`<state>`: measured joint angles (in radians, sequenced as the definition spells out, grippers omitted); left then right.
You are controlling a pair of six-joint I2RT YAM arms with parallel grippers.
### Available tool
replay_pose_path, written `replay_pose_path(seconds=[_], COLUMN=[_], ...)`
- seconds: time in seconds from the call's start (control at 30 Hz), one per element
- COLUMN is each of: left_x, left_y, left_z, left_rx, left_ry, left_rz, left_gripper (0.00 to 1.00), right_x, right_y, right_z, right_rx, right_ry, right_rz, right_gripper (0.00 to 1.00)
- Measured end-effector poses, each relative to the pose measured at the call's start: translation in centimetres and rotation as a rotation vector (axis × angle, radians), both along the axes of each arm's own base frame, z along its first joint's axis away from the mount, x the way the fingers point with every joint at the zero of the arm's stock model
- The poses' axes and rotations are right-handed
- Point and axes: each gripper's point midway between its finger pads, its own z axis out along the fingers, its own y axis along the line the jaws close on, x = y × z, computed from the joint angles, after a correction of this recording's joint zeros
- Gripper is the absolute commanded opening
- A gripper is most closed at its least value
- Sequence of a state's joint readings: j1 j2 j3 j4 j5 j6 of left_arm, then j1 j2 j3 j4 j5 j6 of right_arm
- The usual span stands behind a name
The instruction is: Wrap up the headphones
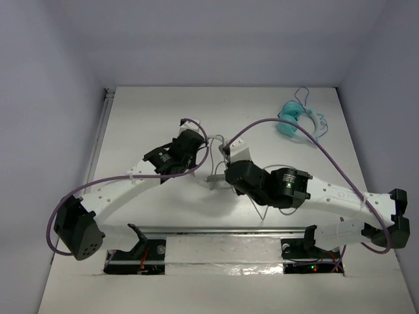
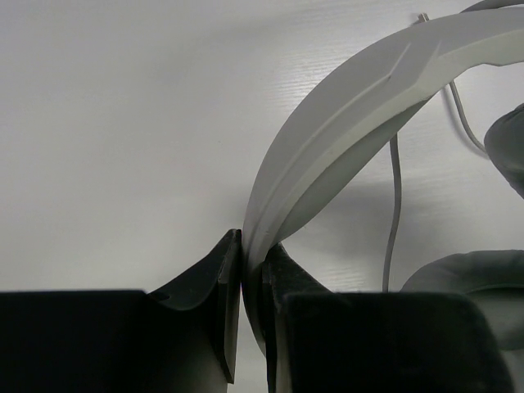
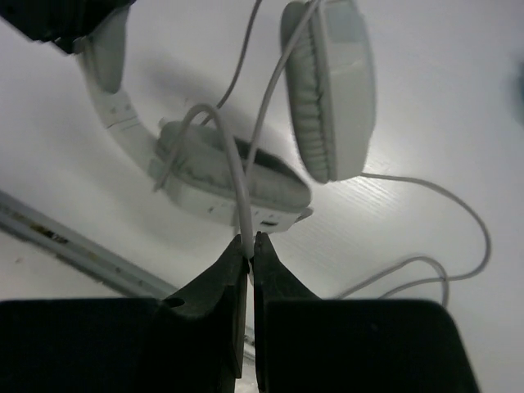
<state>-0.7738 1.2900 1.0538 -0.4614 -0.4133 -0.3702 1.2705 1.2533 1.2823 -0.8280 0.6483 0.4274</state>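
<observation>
The white headphones (image 3: 229, 176) lie at the table's middle, mostly hidden under both arms in the top view (image 1: 216, 180). My left gripper (image 2: 252, 258) is shut on their wide headband (image 2: 344, 123). Two grey-padded ear cups (image 3: 332, 86) show in the right wrist view. My right gripper (image 3: 250, 243) is shut on the thin grey cable (image 3: 233, 168), which arches over the lower ear cup. More cable (image 3: 442, 266) loops on the table to the right. The plug shows at the top right of the left wrist view.
Small teal headphones (image 1: 292, 122) with a thin blue cord lie at the back right. A metal rail (image 1: 222, 230) runs along the near edge by the arm bases. White walls enclose the table.
</observation>
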Motion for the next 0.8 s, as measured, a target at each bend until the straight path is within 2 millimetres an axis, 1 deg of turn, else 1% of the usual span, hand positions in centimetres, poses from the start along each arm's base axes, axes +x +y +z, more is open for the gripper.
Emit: replay_pose_path(seconds=[0.17,0.23,0.33,0.47,0.63,0.7,0.8], left_x=[-1.5,-2.2,-3.0,-3.7,-5.0,-5.5,-6.0], left_y=[-0.4,-0.2,0.0,-0.6,-1.6,-2.0,-2.5], left_z=[-0.8,-1.1,-1.1,-0.2,1.3,1.7,2.0], left_rx=[0.017,0.026,0.024,-0.024,-0.111,-0.137,-0.160], left_ry=[0.038,0.057,0.071,0.071,0.070,0.075,0.083], left_rz=[-0.072,-0.094,-0.121,-0.169,-0.240,-0.272,-0.306], left_gripper=[0.00,0.00,0.00,0.00,0.00,0.00,0.00], right_x=[2.1,2.9,3.9,5.4,7.4,8.1,8.7], right_y=[-1.6,-2.3,-3.4,-4.7,-6.1,-6.4,-6.3], right_z=[0.2,0.6,1.0,1.4,1.1,1.2,1.4], right_rx=[-0.073,-0.096,-0.123,-0.143,-0.144,-0.137,-0.113], right_ry=[-0.081,-0.115,-0.151,-0.186,-0.196,-0.202,-0.211], right_rz=[-0.079,-0.113,-0.157,-0.220,-0.287,-0.303,-0.307], right_gripper=[0.00,0.00,0.00,0.00,0.02,0.05,0.07])
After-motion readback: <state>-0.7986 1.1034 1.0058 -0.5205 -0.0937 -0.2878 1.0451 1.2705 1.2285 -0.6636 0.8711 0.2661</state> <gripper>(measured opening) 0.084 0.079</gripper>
